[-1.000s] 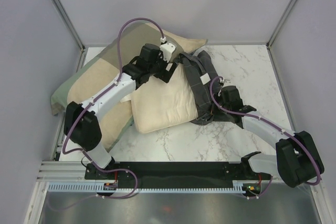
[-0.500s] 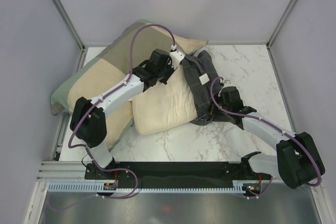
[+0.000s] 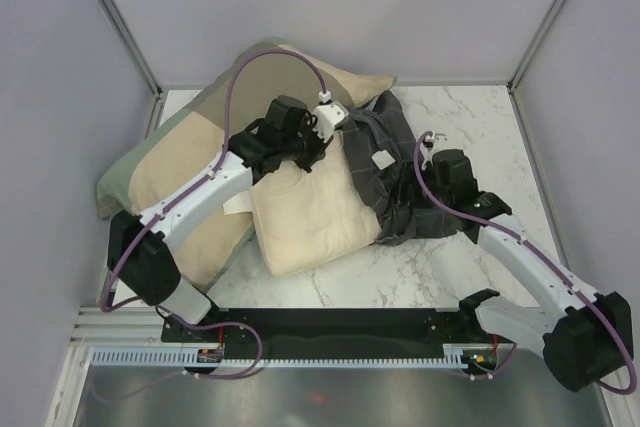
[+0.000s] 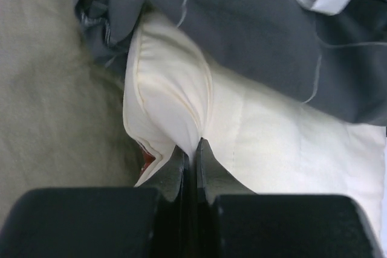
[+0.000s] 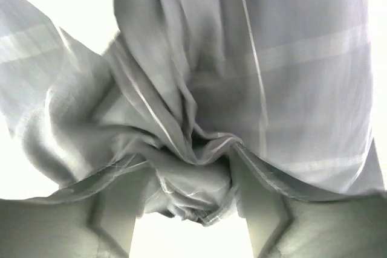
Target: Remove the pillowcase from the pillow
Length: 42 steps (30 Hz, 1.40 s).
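The left tool (image 4: 192,150) is closed, pinching a fold of the pillow (image 3: 310,217) at the pillow's far left corner. To the pillow's left, and partly under it, lies an olive-and-tan cushion (image 3: 185,177), which plays no part in the job. Most of the cream pillow is bare. The pillowcase (image 3: 395,177) is bunched along the pillow's far and right edges and spills onto the tabletop (image 3: 470,127) on that side, its white tag (image 3: 382,158) showing on top. At the pillow's right, the right tool (image 5: 193,191) is opening over a thick gather of the grey checked cloth. The right wrist view is washed out, so it is hard to say whether only cloth lies there.

The step in hand appears to be the final strip: one arm anchors the pillow while the other opens over the case. The task looks well along, with only the right edge left inside. The next move probably calls for the right tool to draw the case away to the pillow's right while the left grip holds firm.
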{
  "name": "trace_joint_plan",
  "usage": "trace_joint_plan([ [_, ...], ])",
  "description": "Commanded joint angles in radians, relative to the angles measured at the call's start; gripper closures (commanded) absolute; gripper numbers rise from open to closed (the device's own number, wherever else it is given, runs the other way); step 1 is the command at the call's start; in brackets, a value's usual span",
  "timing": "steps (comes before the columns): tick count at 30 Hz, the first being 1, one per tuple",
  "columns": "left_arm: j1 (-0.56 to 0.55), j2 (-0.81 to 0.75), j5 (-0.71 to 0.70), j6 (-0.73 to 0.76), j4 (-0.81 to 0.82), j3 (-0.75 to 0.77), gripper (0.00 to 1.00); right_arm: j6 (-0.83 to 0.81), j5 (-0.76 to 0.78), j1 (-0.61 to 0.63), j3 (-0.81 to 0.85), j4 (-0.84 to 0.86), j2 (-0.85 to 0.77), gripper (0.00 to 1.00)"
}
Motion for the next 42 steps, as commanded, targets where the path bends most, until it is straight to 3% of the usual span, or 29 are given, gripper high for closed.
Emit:
trace_joint_plan([
  [1, -0.032, -0.101, 0.199, 0.061, -0.035, -0.004, 0.98, -0.045, 0.011, 0.006, 0.180, -0.021, -0.063, 0.27],
  [9, -0.032, -0.162, 0.255, 0.115, -0.067, -0.017, 0.98, -0.105, 0.080, 0.006, 0.419, -0.026, 0.050, 0.12],
  [14, -0.034, -0.193, 0.255, 0.121, -0.069, -0.021, 0.98, -0.104, 0.094, 0.003, 0.458, 0.051, 0.175, 0.10],
  [18, -0.034, -0.193, 0.231, 0.121, -0.067, -0.021, 0.98, -0.084, 0.097, 0.005, 0.409, 0.060, 0.229, 0.10],
  [23, -0.034, -0.192, 0.225, 0.118, -0.072, -0.020, 0.98, -0.059, 0.085, 0.003, 0.257, 0.132, 0.151, 0.10],
  [28, -0.034, -0.196, 0.214, 0.121, -0.072, -0.018, 0.98, -0.039, -0.056, 0.003, 0.171, 0.143, 0.187, 0.12],
  [32, -0.034, -0.193, 0.205, 0.121, -0.070, -0.021, 0.98, -0.016, -0.116, 0.005, 0.105, 0.213, 0.206, 0.39],
  [33, -0.034, -0.193, 0.203, 0.121, -0.072, -0.020, 0.98, -0.016, -0.119, 0.005, 0.100, 0.216, 0.209, 0.51],
  [35, -0.034, -0.190, 0.199, 0.121, -0.070, -0.021, 0.98, -0.016, -0.119, 0.003, 0.094, 0.218, 0.209, 0.66],
  [36, -0.034, -0.190, 0.197, 0.123, -0.070, -0.021, 0.98, -0.016, -0.119, 0.005, 0.090, 0.219, 0.207, 0.79],
  [39, -0.032, -0.193, 0.183, 0.121, -0.070, -0.021, 0.98, -0.016, -0.098, 0.005, 0.080, 0.216, 0.197, 1.00],
  [42, -0.032, -0.199, 0.159, 0.124, -0.070, -0.024, 0.98, -0.030, -0.015, 0.003, 0.085, 0.184, 0.172, 1.00],
])
